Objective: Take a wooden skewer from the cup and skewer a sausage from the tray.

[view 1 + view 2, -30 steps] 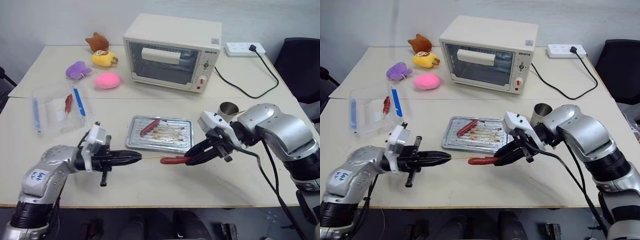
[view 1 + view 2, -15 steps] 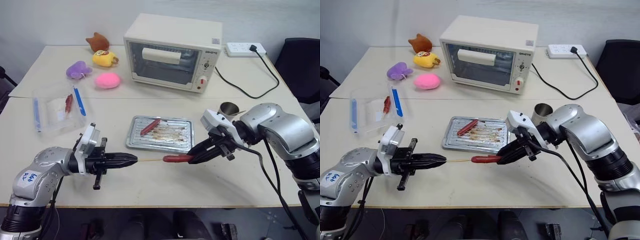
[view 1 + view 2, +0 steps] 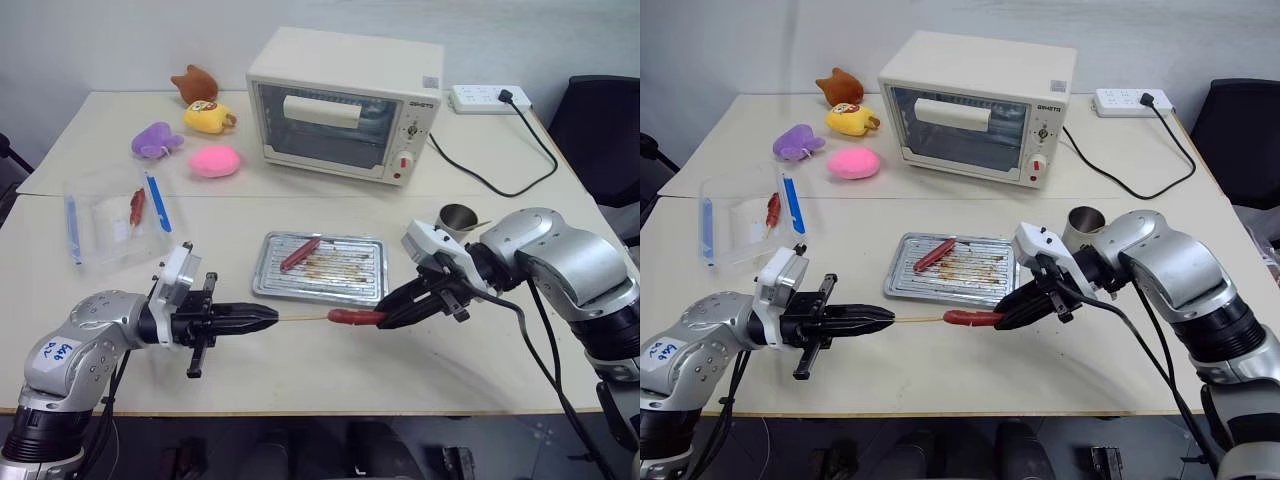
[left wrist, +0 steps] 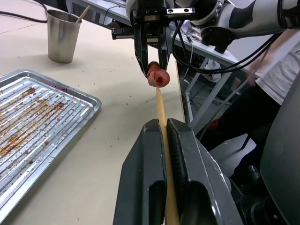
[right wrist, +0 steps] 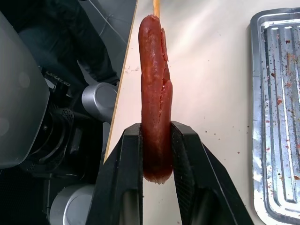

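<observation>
Before the tray (image 3: 320, 268), both arms reach inward, left gripper (image 3: 268, 317) clamping the skewer (image 3: 303, 319), right gripper (image 3: 385, 318) pinching the sausage (image 3: 352, 317).

Left gripper (image 3: 268, 317) points level toward the right, fingers closed; right gripper (image 3: 386, 318) angles down leftward, fingers clamped.

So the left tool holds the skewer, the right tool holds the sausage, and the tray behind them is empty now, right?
Not quite. The tray is not empty: the left eye view shows a second sausage lying on it. The rest holds: the left tool grips the skewer and the right tool grips the sausage.
</observation>
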You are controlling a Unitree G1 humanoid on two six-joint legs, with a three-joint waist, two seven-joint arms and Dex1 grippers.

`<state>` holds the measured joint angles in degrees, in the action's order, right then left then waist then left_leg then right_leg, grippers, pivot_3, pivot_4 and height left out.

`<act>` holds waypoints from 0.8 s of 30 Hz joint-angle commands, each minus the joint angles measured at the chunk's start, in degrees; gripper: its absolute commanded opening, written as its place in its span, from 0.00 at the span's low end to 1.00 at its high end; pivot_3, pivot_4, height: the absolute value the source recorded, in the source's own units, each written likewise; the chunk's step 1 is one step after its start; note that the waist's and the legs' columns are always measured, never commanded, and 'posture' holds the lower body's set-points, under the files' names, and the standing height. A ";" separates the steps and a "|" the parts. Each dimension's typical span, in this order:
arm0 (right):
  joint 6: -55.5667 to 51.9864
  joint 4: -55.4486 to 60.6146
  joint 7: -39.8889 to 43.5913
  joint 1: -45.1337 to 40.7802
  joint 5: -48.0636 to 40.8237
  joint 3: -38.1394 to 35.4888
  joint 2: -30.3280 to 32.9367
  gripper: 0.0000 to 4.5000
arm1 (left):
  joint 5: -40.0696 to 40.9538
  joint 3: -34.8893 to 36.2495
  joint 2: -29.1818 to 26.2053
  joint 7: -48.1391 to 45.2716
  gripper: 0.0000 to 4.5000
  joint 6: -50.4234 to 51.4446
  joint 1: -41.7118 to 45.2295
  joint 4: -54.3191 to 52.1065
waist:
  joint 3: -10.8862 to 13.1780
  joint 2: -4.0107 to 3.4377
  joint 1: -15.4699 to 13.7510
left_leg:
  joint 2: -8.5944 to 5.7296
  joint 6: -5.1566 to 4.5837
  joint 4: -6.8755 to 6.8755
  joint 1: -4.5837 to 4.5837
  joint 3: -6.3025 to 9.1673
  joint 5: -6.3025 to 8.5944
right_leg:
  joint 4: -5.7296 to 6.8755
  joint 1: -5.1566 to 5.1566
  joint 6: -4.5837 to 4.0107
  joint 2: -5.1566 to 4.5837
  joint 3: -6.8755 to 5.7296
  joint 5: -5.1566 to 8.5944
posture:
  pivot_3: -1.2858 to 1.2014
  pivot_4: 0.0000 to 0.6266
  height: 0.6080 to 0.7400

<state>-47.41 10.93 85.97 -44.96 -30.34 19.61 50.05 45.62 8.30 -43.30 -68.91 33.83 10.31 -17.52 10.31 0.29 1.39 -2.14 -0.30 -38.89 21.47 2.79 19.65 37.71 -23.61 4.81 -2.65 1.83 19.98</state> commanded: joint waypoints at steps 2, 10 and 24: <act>0.71 0.37 0.94 0.11 -0.26 -1.77 1.02 0.19 | 1.18 1.61 -1.22 -0.46 0.00 0.10 0.04 -1.58 | 0.00 0.00 0.01 | 0.00 0.00 0.00 0.00 0.00 0.00 | 0.00 0.00 0.00 0.00 0.00 0.00 | 0.52 0.24 1.00; 0.96 0.19 0.96 0.25 -0.17 -1.75 0.91 0.19 | 1.40 1.96 -2.19 -0.76 0.00 0.37 -0.61 -1.51 | 0.00 0.00 0.01 | 0.00 0.00 0.00 0.00 0.00 0.00 | 0.00 0.00 0.00 0.00 0.00 0.00 | 0.52 0.24 1.00; 1.46 -0.28 0.86 0.03 -0.10 -1.42 0.38 0.19 | 1.54 -0.05 -0.85 -0.36 0.00 0.58 0.74 -1.61 | 0.00 0.00 -0.01 | 0.00 0.00 0.00 0.00 0.00 0.00 | 0.00 0.00 0.00 0.00 0.00 0.00 | 0.52 0.24 1.00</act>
<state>-46.44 10.24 86.01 -44.58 -30.24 19.62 50.05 46.09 8.31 -44.30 -68.94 34.53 10.50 -17.53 10.31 0.29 1.38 -2.14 -0.30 -38.89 21.47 2.79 19.65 37.71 -23.61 4.81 -2.66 1.83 19.98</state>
